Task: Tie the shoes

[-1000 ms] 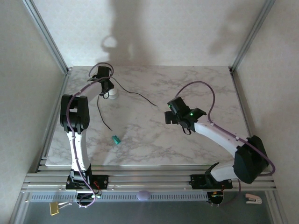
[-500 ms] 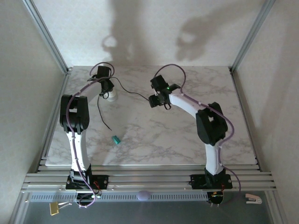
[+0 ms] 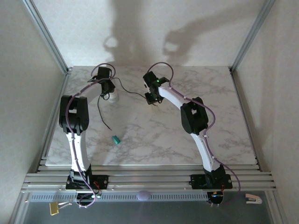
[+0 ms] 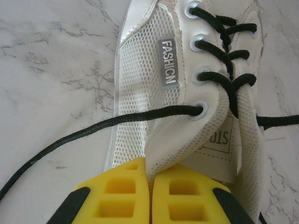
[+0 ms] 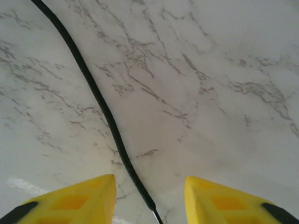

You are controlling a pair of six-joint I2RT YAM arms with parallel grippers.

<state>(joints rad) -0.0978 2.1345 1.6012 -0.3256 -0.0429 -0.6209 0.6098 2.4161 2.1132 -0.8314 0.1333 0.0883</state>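
Note:
The white shoe (image 4: 154, 93) lies at the far left of the table, small under my left arm in the top view (image 3: 112, 96). My left gripper (image 4: 150, 165) is shut, pinching the shoe's white mesh collar edge beside the top eyelet. One black lace (image 4: 84, 133) runs from that eyelet out across the marble. The other lace (image 3: 132, 93) trails right to my right gripper (image 3: 152, 97). In the right wrist view that lace's (image 5: 100, 105) tip lies between the fingers of my right gripper (image 5: 149, 189), which is open and touches nothing.
A tiny teal object (image 3: 115, 139) lies on the marble table (image 3: 187, 135) nearer the front. The left-hand lace (image 3: 99, 112) curls toward it. Metal frame posts (image 3: 51, 46) stand at the back corners.
My right arm has swung from the right middle to the far centre, over the lace tip, and its jaws have narrowed. My left gripper has shut on the shoe's collar.

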